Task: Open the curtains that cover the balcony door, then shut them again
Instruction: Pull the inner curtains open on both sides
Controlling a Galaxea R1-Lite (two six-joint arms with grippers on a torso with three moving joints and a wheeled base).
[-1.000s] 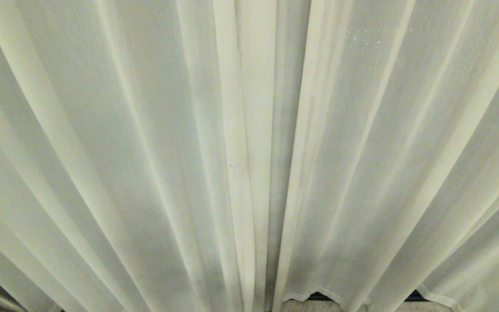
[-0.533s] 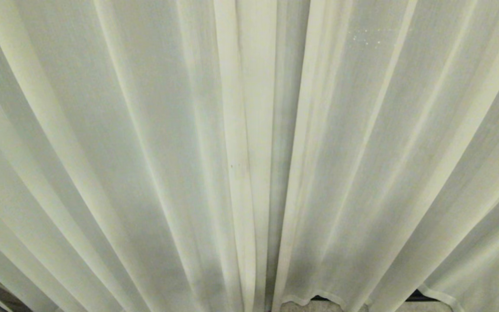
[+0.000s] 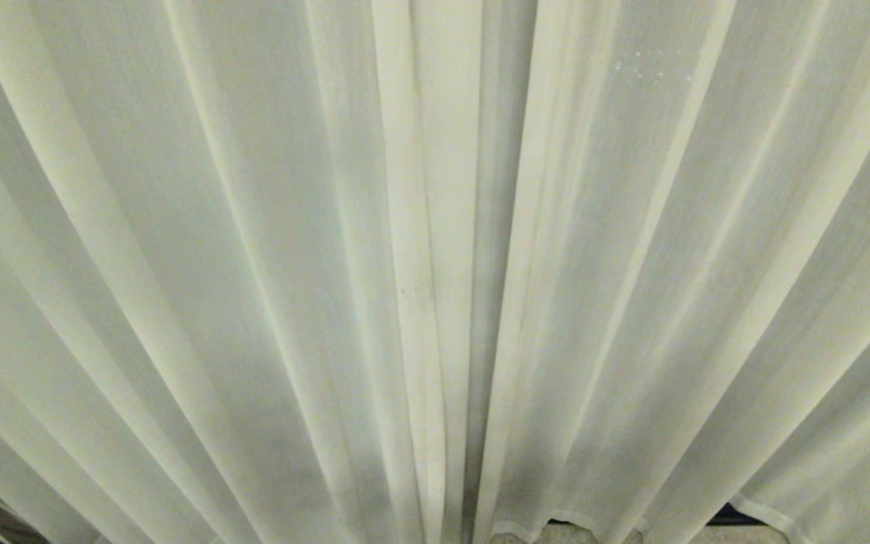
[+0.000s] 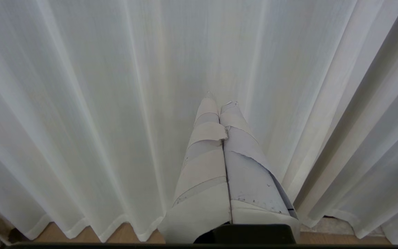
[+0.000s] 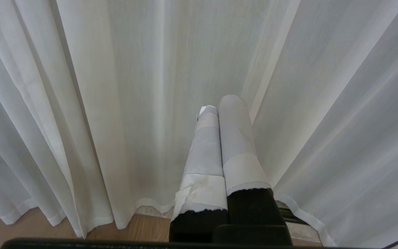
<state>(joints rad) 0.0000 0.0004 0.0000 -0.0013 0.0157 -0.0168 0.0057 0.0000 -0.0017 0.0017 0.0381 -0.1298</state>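
Wrist views: curtains [image 4: 116, 86] before closed jaws.

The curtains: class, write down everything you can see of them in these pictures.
The curtains are two cream-white panels of thin woven fabric, hanging drawn shut in soft vertical pleats and filling the head view. Their hemmed inner edges meet near the middle. The wavy bottom hems hang just above a wood floor. The left claw and right claw, both shut, point at the cloth; whether they touch it cannot be told.

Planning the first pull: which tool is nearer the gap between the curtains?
Left, slightly, I judge: left tool points just beside the gap; right tool sits a fold further off.
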